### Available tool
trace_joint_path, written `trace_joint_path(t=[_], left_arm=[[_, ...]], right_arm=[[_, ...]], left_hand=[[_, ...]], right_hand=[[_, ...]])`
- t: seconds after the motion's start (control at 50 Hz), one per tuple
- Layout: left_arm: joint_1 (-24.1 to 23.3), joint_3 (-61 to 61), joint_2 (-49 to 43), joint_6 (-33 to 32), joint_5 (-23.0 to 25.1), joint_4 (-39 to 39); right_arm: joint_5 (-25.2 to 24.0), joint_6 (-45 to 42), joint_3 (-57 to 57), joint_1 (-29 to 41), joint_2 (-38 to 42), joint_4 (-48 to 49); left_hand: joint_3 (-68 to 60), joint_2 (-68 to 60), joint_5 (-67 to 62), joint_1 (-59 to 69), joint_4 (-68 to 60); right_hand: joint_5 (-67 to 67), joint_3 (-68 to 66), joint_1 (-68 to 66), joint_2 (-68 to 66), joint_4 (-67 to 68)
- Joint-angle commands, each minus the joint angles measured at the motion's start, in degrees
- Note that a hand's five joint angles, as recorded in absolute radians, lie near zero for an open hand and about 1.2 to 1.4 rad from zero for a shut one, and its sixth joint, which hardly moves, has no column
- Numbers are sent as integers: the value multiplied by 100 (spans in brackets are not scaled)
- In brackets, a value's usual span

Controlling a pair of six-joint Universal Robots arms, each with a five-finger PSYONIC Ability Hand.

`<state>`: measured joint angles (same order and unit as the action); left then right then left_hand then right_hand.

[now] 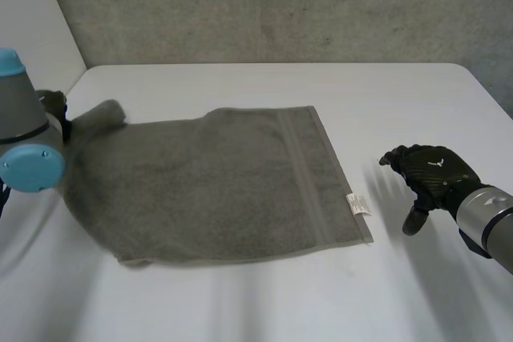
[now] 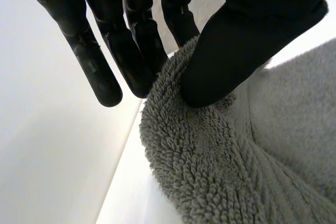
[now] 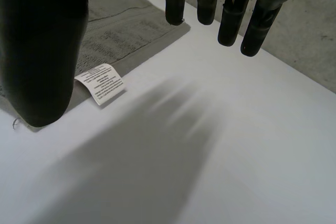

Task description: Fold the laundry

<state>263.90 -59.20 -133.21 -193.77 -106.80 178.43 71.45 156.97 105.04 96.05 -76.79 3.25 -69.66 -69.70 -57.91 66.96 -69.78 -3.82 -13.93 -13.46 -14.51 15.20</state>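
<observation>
Left hand (image 1: 54,110) sits at the far left corner of the towel (image 1: 216,182) in the head view, half hidden behind the left arm (image 1: 28,146), where the cloth is humped up. The rest of the towel lies spread flat on the white tabletop (image 1: 264,302). Off the towel's right edge the right hand (image 1: 429,175) hovers near the corner that carries the white label (image 1: 358,204), fingers loose and holding nothing.

From the left wrist, the thumb (image 2: 236,51) presses a fold of terry against the straight fingers (image 2: 131,51), so this hand pinches the towel (image 2: 220,171) at its corner. The bite looks shallow. I'd want the cloth deeper between thumb and fingers before lifting, or the corner may slip out.

From the right wrist, the fingers (image 3: 231,14) hang straight over bare tabletop (image 3: 241,140). The towel (image 3: 115,30) and its label (image 3: 101,83) lie beside the thumb, untouched. To fold cleanly, that hand should probably take a corner on its own side, so both ends travel together and the edges meet squarely
</observation>
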Motion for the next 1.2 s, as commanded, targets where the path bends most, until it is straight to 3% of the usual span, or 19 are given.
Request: trace_joint_path(t=[0.02, 0.06, 0.08, 0.1, 0.12, 0.14, 0.32, 0.42, 0.46, 0.48, 0.52, 0.66, 0.9, 1.06, 1.2], left_arm=[[39, -583, 14, -55, 1, 674], [56, -671, 40, -55, 1, 753], [74, -750, 75, -47, 10, 789], [74, -751, 76, -46, 10, 789], [109, -821, 137, -46, 28, 772], [118, -900, 198, -46, 28, 763], [127, -1788, 1086, 6, 168, 754], [109, -2649, 1957, -2, 766, 772], [48, -3279, 2481, -11, 1387, 781], [48, -3282, 2484, -11, 1390, 781], [21, -3886, 2895, -55, 2081, 772], [13, -4897, 3581, -178, 2927, 676], [4, -6182, 3662, -1838, 3051, 429], [-23, -6235, 3460, -1866, 3042, 737], [-225, -6218, 3275, -1708, 3034, 1307]], right_arm=[[0, -9, 42, 1, 41, 0], [0, -9, 60, 10, 41, 0], [0, -9, 78, 10, 32, 0], [-8, -9, 86, 19, 23, 0], [-8, -9, 87, 19, 23, 0], [-8, -9, 87, 54, 23, 0], [-210, 0, 236, 423, -3, 0], [-255, 18, 271, 695, -12, 0], [-237, 18, 280, 783, -21, 9], [-211, 18, 280, 862, -12, 9], [-202, 18, 280, 915, -12, 9], [-193, 18, 289, 942, -12, 26], [-193, 9, 333, 942, -12, 61], [-193, 9, 368, 942, -3, 70], [-193, 9, 394, 933, -12, 97]], left_hand=[[-1034, -1030, -1209, 1304, -1022], [-504, -500, -678, 773, -491], [1666, 1671, 1492, -1397, 1679], [1688, 1692, 1514, -1419, 1701], [4436, 4440, 4262, -4167, 4449], [5966, 5970, 5791, -5696, 5978], [5966, 5970, 5791, -5696, 5978], [5966, 5970, 5791, -5696, 5978], [5911, 5915, 5736, -5641, 5923], [5910, 5915, 5736, -5641, 5923], [5860, 5864, 5686, -5591, 5873], [5592, 5596, 5417, -5322, 5604], [4818, 4822, 4644, -4549, 4831], [4447, 4451, 4273, -4178, 4460], [3070, 3074, 2896, -2801, 3083]], right_hand=[[382, 393, 346, 451, -520], [382, 393, 346, 451, -520], [382, 393, 346, 451, -520], [382, 393, 346, 451, -520], [382, 393, 346, 451, -520], [382, 393, 346, 451, -520], [382, 393, 346, 451, -520], [382, 393, 346, 451, -520], [382, 393, 346, 451, -520], [382, 393, 346, 451, -520], [382, 393, 346, 451, -520], [382, 393, 346, 451, -520], [382, 393, 346, 451, -520], [382, 393, 346, 451, -520], [382, 393, 346, 451, -520]])
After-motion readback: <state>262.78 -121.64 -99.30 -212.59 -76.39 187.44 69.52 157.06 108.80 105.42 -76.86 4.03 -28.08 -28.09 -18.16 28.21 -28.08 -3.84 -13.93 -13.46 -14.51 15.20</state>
